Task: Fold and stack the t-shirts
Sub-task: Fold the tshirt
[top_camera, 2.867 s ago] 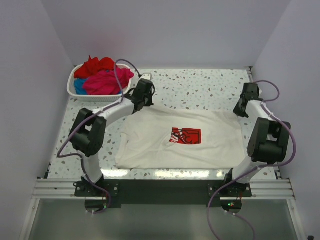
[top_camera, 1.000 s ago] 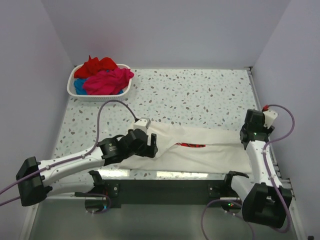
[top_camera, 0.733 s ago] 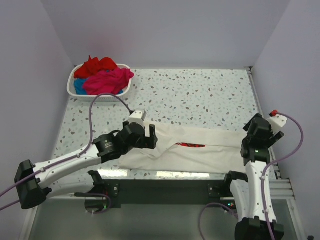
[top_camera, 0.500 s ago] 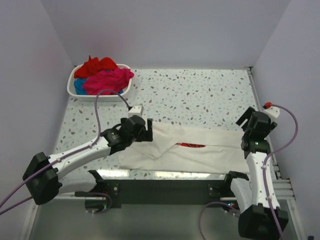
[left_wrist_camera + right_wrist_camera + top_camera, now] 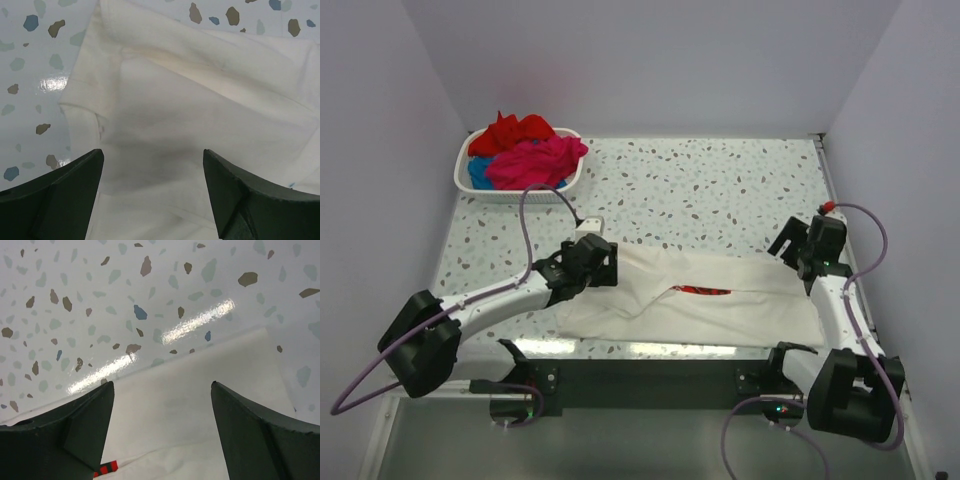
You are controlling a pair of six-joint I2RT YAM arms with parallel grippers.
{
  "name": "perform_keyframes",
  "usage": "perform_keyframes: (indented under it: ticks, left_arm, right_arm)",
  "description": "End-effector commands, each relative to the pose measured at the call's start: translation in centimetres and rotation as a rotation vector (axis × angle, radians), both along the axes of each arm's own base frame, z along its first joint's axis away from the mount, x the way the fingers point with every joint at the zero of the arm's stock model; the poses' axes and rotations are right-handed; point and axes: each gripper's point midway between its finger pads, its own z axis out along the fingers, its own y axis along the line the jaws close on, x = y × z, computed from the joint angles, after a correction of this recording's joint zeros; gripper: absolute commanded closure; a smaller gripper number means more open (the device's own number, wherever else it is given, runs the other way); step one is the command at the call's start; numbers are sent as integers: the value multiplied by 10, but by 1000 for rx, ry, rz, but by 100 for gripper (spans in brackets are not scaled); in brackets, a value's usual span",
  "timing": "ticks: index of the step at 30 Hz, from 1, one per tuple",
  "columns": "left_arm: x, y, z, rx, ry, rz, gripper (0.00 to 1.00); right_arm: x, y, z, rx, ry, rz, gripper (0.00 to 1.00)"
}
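A white t-shirt (image 5: 700, 298) lies with its back third folded forward near the table's front edge, with only a sliver of its red print (image 5: 701, 290) showing at the fold. My left gripper (image 5: 600, 262) hovers over its left end, open, with white cloth (image 5: 200, 115) below the empty jaws. My right gripper (image 5: 792, 250) hangs open above the shirt's right end (image 5: 210, 405), holding nothing. Red (image 5: 515, 130), magenta-pink (image 5: 535, 162) and blue (image 5: 478, 175) t-shirts are piled in the basket.
The white slatted basket (image 5: 510, 193) stands at the back left corner. Speckled tabletop (image 5: 710, 190) stretches behind the folded shirt. Walls close in on the left, right and back.
Both grippers have moved toward the front and let go of the folded white shirt. The shirt stays folded in place.
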Motion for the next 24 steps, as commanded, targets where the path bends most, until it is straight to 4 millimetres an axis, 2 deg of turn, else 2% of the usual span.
perform_keyframes:
  ticks: [1,8,15,17,18,24]
  left_arm:
    - [14,4,-5,8,-41,19,15]
    - [20,11,-24,34,-18,32,21]
    - [19,15,-33,42,-5,36,29]
    - [18,17,-37,42,3,37,33]
    - [18,17,-38,40,7,33,36]
    - [18,19,-39,40,12,32,54]
  right_arm:
    - [3,16,-13,64,15,51,19]
    - [1,28,-34,78,79,90,21]
    - [11,53,-39,16,129,167,22]
    - [14,55,-44,15,152,170,22]
    - [15,66,-45,12,159,201,22]
    - [19,70,-50,7,178,204,22]
